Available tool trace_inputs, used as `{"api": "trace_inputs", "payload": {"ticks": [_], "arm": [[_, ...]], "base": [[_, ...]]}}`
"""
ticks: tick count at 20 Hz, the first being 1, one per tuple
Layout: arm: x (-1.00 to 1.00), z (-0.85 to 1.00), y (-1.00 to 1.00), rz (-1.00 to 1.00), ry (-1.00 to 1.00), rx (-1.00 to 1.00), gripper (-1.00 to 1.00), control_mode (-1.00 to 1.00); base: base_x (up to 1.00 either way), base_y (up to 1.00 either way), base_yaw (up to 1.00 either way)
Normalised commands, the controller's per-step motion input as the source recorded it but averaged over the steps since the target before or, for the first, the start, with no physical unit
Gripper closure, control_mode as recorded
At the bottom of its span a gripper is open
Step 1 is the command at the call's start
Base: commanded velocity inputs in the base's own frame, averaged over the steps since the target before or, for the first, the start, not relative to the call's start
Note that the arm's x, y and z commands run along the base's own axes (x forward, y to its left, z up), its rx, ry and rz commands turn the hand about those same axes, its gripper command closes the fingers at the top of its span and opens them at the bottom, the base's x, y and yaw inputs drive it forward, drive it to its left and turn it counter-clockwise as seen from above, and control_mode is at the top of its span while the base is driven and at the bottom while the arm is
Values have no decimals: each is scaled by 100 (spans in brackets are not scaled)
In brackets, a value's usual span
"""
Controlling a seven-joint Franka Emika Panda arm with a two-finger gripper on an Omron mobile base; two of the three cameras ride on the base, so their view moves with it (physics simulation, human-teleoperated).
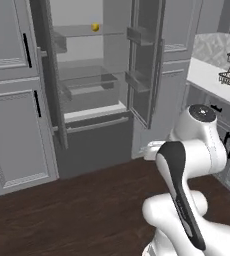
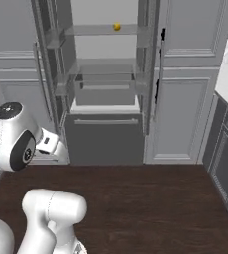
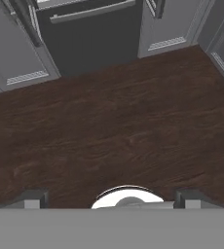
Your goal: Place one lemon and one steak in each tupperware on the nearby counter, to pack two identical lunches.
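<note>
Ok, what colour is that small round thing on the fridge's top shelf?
Yellow-orange: it's a lemon, on the top shelf of the open fridge. Right base view shows it best.

You see a glossy white arm point(image 1: 187, 200) with rounded, thick links; a black band runs along one link, and a dark round cap point(image 1: 202, 112) closes one joint.

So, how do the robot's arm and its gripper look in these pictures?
The arm has glossy white rounded shells with dark joints: a long black band runs along one link, and a round dark cap with a pale ring tops the upper joint. No loose cables or readable markings show. The gripper shows two small, dark, blocky finger tips.
</note>
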Motion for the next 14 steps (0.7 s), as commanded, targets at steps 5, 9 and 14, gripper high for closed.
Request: {"api": "trace_inputs", "payload": {"ticks": [5,9,14], "arm": [[0,0,0,0,0,0,-100,100],[0,0,0,0,0,0,-100,100],[0,0,0,0,0,0,-100,100]], "base": [[100,-6,3],[100,-50,15],[100,-39,8]]}}
